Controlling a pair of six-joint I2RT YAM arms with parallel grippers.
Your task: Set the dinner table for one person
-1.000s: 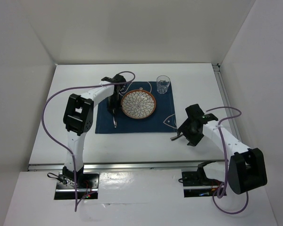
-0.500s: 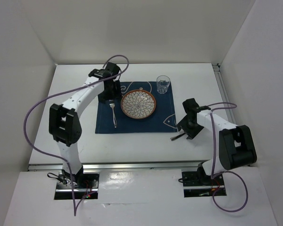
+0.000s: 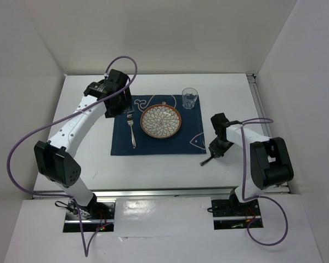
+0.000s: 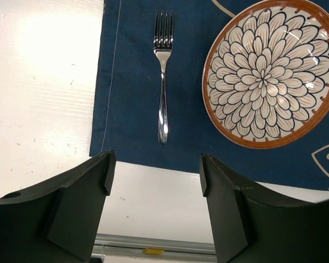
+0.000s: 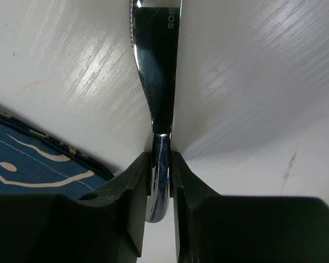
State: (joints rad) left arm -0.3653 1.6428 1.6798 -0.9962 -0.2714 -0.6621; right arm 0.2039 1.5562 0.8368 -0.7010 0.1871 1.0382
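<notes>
Over the arm bases, the dinner table (image 3: 230,87) lies oblong, clearly wider than deep, carrying placemat (image 3: 153,145), plate (image 3: 161,121), fork (image 3: 131,131) and glass (image 3: 189,98). At the left wrist, the left gripper (image 4: 156,164) hangs spread over the placemat's left side. At the right wrist, the right gripper (image 5: 160,164) pinches a knife (image 5: 156,55) stretching away over the white top.

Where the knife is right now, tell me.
Top view, right side: the knife is pinched in the right claw, just off the near right corner of the navy placemat, over the white dinner table.
</notes>
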